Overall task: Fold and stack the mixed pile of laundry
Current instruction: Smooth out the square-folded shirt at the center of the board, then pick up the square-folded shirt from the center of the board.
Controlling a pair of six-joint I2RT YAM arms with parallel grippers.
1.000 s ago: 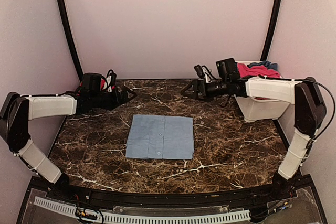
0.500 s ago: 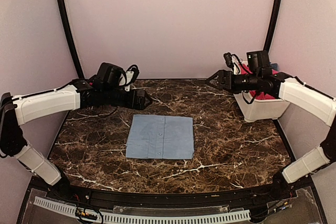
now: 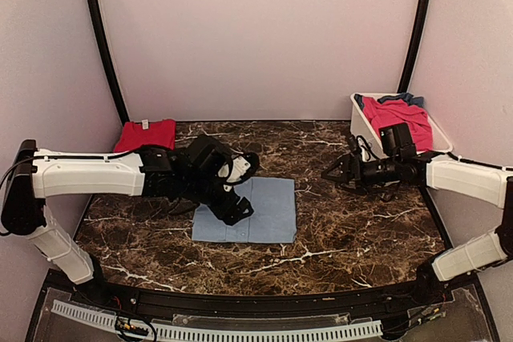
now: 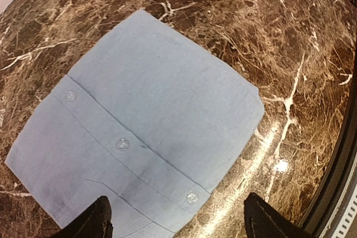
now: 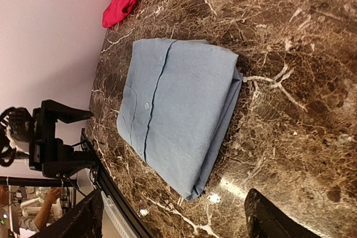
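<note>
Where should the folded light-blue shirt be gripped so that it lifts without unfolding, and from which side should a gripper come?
Grip the folded light-blue shirt at its right edge, where the right wrist view shows all the layers stacked thick together. The open right gripper already faces that edge, so it would probably best come in low from the right, with one finger sliding under the layers and one on top.

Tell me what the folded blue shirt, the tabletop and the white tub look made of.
Folded blue shirt: woven cloth, likely cotton, matte; it shows a stitched placket, buttons and soft layered edges.
Tabletop: dark marble look with white veins and glossy glare; possibly laminate.
White tub: seemingly plastic, with smooth, thin, rigid walls.
</note>
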